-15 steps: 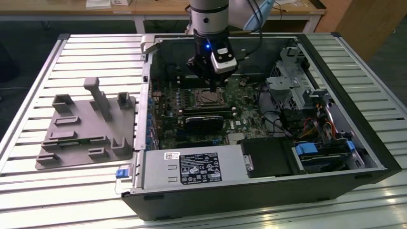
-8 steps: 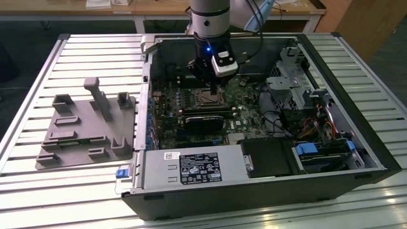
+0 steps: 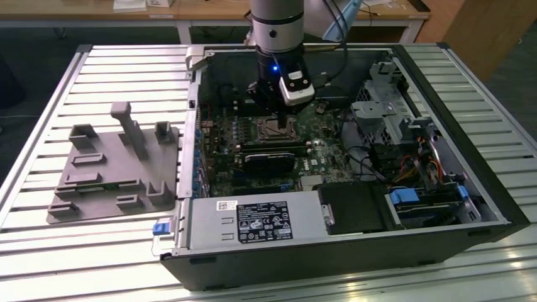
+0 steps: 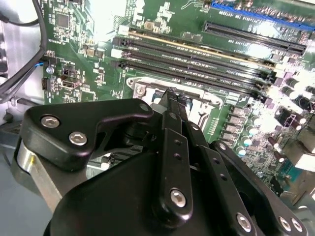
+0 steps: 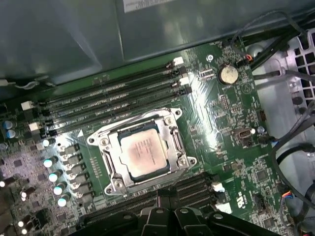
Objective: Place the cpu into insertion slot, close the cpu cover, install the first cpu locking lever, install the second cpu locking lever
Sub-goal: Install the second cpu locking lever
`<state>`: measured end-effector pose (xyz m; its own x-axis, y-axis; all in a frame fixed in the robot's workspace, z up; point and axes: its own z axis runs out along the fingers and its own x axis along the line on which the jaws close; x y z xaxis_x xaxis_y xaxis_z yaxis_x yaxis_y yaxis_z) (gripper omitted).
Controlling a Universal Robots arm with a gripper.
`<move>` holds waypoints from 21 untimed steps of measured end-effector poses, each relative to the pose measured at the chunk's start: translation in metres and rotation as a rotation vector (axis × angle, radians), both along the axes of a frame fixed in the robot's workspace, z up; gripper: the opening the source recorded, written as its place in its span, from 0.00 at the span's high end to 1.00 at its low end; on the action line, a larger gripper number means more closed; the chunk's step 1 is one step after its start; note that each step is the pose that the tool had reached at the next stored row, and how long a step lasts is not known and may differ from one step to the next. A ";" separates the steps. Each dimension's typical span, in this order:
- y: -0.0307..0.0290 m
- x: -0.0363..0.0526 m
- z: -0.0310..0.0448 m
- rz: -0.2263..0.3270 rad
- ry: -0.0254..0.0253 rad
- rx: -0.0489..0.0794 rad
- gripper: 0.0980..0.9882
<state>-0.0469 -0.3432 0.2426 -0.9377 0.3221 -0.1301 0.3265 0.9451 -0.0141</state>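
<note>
On the slatted bench, the gripper, fingers together and empty, hovers beside the insertion slot, where the cpu sits under the cpu cover.

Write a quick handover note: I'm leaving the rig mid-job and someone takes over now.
Pincer: hangs low over the insertion slot inside the open computer case; closed and empty.
The cpu already sits in the slot, its metal top showing through the cpu cover, which lies down around it.
Done: cpu placed, cover looks closed.
Left: both locking levers; their state is unclear from here.
</note>
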 end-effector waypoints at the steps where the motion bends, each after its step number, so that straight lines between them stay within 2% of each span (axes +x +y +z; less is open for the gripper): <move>1: -0.0009 -0.0006 0.0000 0.000 -0.0001 0.000 1.00; 8: -0.0060 -0.0045 -0.0001 0.000 -0.0001 0.001 1.00; 14: -0.0063 -0.0045 0.0000 0.000 0.0001 0.000 1.00; 15: -0.0063 -0.0045 -0.0001 0.000 0.0020 0.001 1.00; 16: -0.0064 -0.0045 -0.0003 0.001 0.0077 0.001 1.00; 19: -0.0068 -0.0045 -0.0010 0.003 0.0321 0.002 1.00; 20: -0.0069 -0.0046 -0.0011 0.005 0.0387 0.002 1.00; 21: -0.0070 -0.0046 -0.0011 0.005 0.0396 0.002 1.00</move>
